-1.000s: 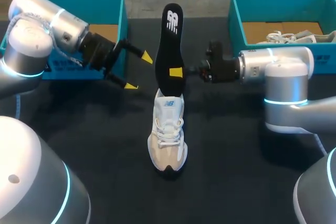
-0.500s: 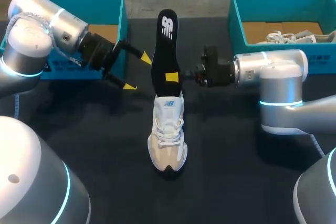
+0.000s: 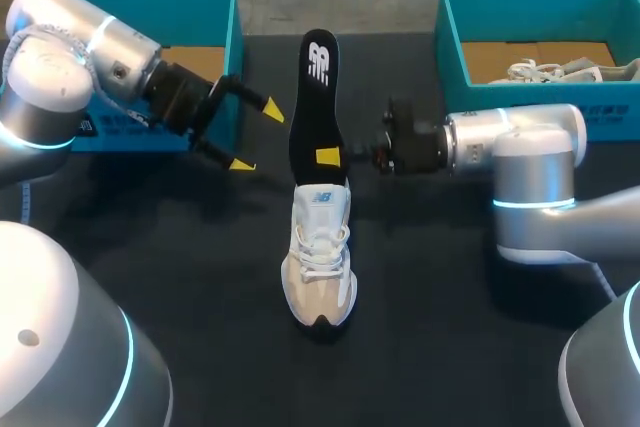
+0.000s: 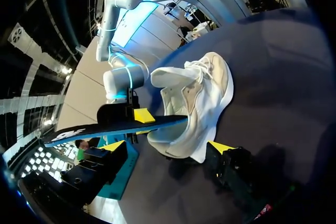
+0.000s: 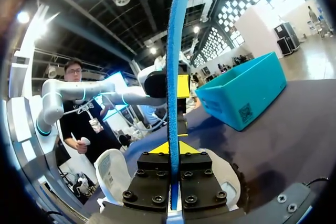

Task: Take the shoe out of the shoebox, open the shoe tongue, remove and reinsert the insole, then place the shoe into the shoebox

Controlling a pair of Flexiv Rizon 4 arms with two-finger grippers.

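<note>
Step in hand, as I judge it: insole removal/reinsertion. The shoe (image 3: 320,257) stands on its sole on the black table (image 3: 430,292), toe toward the robot, out in the open between the 2 boxes, the left shoebox (image 3: 215,2) and the right shoebox (image 3: 452,37); a 2nd shoe (image 3: 565,69) lies in the right one. The right gripper (image 3: 335,157) pinches the black insole (image 3: 315,87) from both faces, near its lower third. The insole stands nearly upright, with its lower end at the shoe's opening just above the tongue. Whether that end is inside the shoe or only touching the collar I cannot tell. The left gripper (image 3: 257,135) is spread wide and holds nothing; it hangs just beside the insole, apart from it and from the shoe. Risk 1: nothing steadies the shoe, so any push or drag from the insole's end against the collar or tongue could slide it or tip it onto its side. Risk 2: the insole is thin and flexible and is held at 1 spot only, so the long free end above the grip could bow, and the lower end could buckle or fold under if driven down against the inner lining. Risk 3: the pinch is narrow, so a snag could make the insole pivot or slip between the pads. Risk 4: the left gripper's open fingers sit close enough that a sideways swing of the insole could strike them.
</note>
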